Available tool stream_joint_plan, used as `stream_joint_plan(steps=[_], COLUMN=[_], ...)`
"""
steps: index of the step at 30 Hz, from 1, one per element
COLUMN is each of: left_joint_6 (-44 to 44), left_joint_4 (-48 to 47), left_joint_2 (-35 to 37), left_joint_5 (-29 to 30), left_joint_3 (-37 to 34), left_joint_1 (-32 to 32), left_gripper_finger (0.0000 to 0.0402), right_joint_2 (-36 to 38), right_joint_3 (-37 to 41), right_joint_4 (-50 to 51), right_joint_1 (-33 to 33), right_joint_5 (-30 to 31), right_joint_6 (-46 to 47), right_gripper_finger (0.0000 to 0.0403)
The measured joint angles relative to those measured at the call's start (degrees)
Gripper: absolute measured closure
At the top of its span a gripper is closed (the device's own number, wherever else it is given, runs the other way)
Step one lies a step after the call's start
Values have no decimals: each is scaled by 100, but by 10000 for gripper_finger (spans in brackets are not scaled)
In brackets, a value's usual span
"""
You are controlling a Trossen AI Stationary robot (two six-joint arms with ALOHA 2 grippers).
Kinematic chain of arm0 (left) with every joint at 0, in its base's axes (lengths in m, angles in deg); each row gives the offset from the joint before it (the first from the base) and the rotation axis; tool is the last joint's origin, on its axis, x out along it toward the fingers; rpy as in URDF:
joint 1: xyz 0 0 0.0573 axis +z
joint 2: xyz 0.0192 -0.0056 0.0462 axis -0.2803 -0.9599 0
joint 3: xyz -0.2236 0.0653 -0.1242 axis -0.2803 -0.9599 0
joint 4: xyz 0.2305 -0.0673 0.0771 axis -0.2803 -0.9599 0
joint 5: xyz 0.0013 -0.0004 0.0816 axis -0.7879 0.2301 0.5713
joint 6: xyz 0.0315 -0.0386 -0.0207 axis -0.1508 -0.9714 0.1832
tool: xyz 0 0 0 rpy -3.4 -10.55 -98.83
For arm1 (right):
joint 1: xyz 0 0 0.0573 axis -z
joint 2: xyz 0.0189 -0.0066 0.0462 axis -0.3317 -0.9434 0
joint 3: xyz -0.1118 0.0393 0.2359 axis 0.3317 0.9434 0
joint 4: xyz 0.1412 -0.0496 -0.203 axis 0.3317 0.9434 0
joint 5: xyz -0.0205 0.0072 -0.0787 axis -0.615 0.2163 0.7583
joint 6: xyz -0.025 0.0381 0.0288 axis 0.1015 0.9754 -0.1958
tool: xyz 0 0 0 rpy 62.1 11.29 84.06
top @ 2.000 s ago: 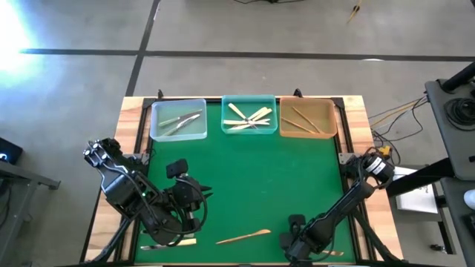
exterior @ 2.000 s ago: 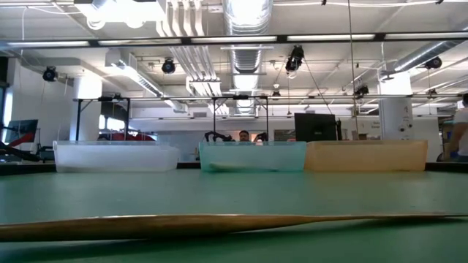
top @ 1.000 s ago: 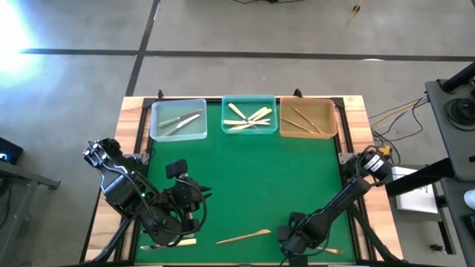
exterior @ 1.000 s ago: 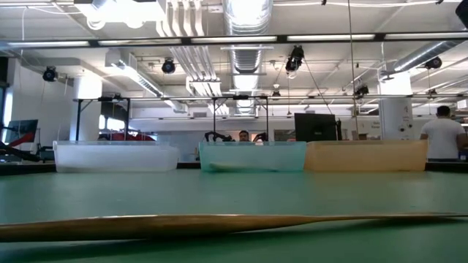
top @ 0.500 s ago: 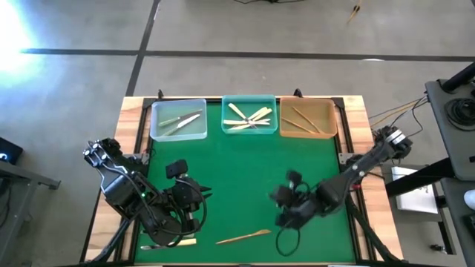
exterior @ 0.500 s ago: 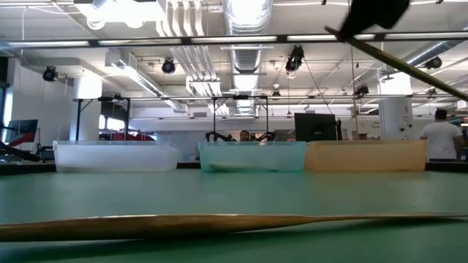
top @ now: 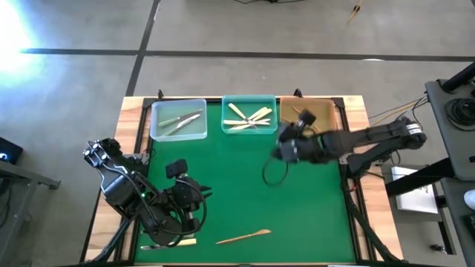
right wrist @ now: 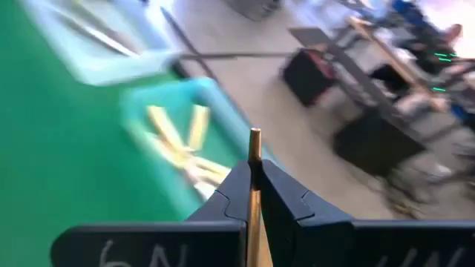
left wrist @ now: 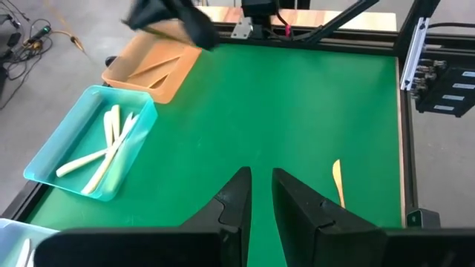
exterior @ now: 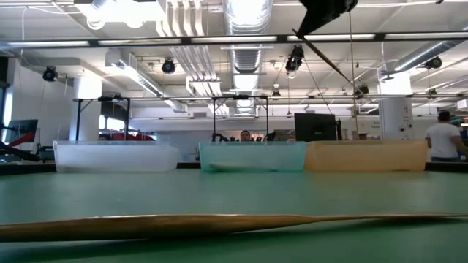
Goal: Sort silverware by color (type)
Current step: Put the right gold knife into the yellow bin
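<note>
Aloft, right end effector (right wrist: 254,194) clenched on wooden utensil (right wrist: 254,148), near trays.

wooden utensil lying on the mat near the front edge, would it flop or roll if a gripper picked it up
The wooden utensil probably stays stiff: it lies straight and flat on the green mat. It looks thin, so likely light. Its flat shape makes rolling unlikely, but a low profile may be hard to pinch.

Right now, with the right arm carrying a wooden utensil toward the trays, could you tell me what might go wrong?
1. The right hand pinches the wooden utensil near one end, so it could swing or slip out.
2. It hangs near the teal tray of cream pieces and could drop there rather than in the brown tray.
3. Another wooden piece on the mat could be missed.
</note>
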Motion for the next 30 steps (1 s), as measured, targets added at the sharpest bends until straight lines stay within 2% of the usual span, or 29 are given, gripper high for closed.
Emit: stream_joint_plan(steps=[6,8,13,17,22,26,30], left_joint_6=[0,0,2,4,4,4,2], left_joint_4=[-2,-2,-9,-9,-9,-11,-23], left_joint_2=[1,3,35,62,67,82,92], left_joint_5=[250,379,775,1013,1435,1513,1715], left_joint_3=[0,-1,-2,0,0,-1,-1], left_joint_1=[22,50,140,208,250,296,335], left_gripper_finger=[363,363,363,363,363,363,363], right_joint_2=[10,-36,-319,-645,-987,-1164,-1274], right_joint_3=[91,167,446,684,944,976,978], right_joint_4=[407,437,396,373,-71,-589,-876], right_joint_1=[1298,1763,2833,3521,4008,4243,4364], right_joint_5=[-68,-378,-1736,-2085,-2214,-2586,-2618], right_joint_6=[-978,-1151,-1632,-1902,-2447,-2650,-2869], right_gripper_finger=[393,393,392,392,392,391,391])
